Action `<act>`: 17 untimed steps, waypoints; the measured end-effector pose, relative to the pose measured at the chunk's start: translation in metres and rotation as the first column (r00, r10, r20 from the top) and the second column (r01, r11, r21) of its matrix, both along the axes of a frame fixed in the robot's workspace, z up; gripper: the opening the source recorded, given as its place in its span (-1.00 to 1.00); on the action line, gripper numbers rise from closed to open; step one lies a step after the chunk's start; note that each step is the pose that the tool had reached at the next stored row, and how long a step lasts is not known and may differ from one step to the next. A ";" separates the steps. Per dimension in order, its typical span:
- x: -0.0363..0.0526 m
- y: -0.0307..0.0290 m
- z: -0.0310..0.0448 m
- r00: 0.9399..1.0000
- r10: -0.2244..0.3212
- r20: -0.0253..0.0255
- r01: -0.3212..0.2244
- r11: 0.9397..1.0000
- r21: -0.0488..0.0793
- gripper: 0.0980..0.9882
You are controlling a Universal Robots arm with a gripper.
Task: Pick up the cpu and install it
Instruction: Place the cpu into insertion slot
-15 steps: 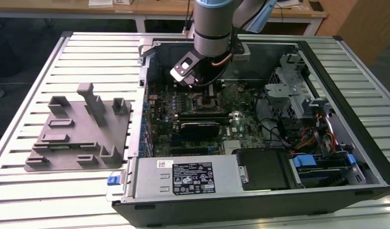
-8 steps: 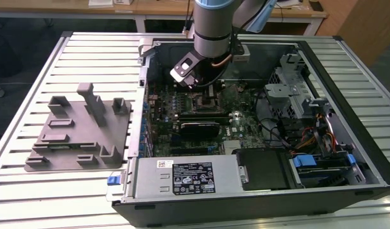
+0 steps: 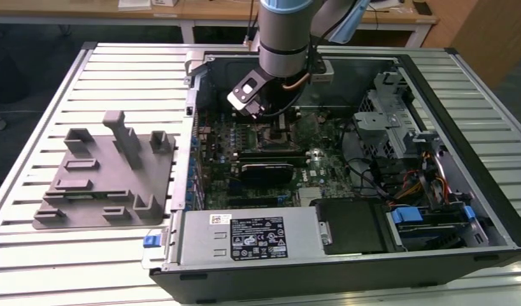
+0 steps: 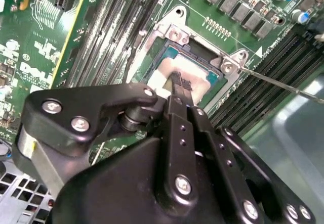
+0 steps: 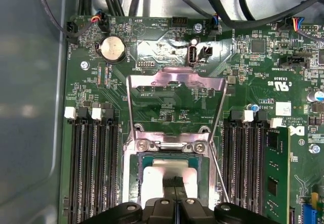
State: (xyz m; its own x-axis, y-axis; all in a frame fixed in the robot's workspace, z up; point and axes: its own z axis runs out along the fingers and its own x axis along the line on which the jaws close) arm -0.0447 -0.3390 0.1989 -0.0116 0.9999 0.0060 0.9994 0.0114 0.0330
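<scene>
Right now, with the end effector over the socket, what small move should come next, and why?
Probably a short straight lift. The cpu seems to lie flat inside the socket, the shut end effector is right over its top, and the load plate stands open.

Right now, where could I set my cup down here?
Bare: the slatted table beyond the tray, and the strip nearer the camera. Crowded: inside the case, where the gripper sits over the socket amid cables.
</scene>
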 end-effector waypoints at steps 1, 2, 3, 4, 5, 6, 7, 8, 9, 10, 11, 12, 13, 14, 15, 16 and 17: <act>0.0001 0.0001 0.0007 1.000 0.000 0.000 0.000 1.000 0.000 -0.98; 0.0000 0.0001 0.0020 1.000 0.000 0.000 0.000 1.000 0.000 -0.98; 0.0000 0.0000 0.0039 1.000 0.000 0.000 0.000 1.000 -0.001 -0.98; 0.0000 0.0000 0.0058 1.000 0.000 0.000 0.000 1.000 0.000 -0.98; 0.0000 0.0000 0.0080 1.000 0.000 0.000 0.000 1.000 -0.001 -0.98; 0.0000 0.0000 0.0105 1.000 0.000 0.000 0.000 1.000 -0.001 -0.98; 0.0000 0.0000 0.0130 1.000 0.000 0.001 0.000 1.000 -0.001 -0.98; 0.0000 0.0000 0.0158 1.000 0.000 0.001 0.000 1.000 -0.001 -0.98; 0.0000 0.0000 0.0185 1.000 0.000 0.001 0.000 1.000 -0.001 -0.98; 0.0000 0.0000 0.0213 1.000 0.000 0.002 0.000 1.000 -0.001 -0.98; 0.0000 0.0000 0.0240 1.000 0.000 0.002 0.000 1.000 -0.001 -0.98; 0.0000 0.0000 0.0267 1.000 0.000 0.002 0.000 1.000 -0.001 -0.98; 0.0000 0.0000 0.0295 1.000 0.000 0.002 0.000 1.000 -0.001 -0.98; 0.0000 0.0000 0.0325 1.000 0.000 0.002 0.000 1.000 -0.001 -0.98; 0.0000 0.0000 0.0356 1.000 0.000 0.003 0.000 1.000 -0.001 -0.98; -0.0001 -0.0001 0.0386 1.000 0.000 0.003 0.000 1.000 -0.001 -0.98; 0.0000 0.0000 0.0415 1.000 0.000 0.004 0.000 1.000 -0.001 -0.98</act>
State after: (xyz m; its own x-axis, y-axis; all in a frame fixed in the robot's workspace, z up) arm -0.0448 -0.3390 0.2405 -0.0116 0.9999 0.0054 0.9993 0.0114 0.0366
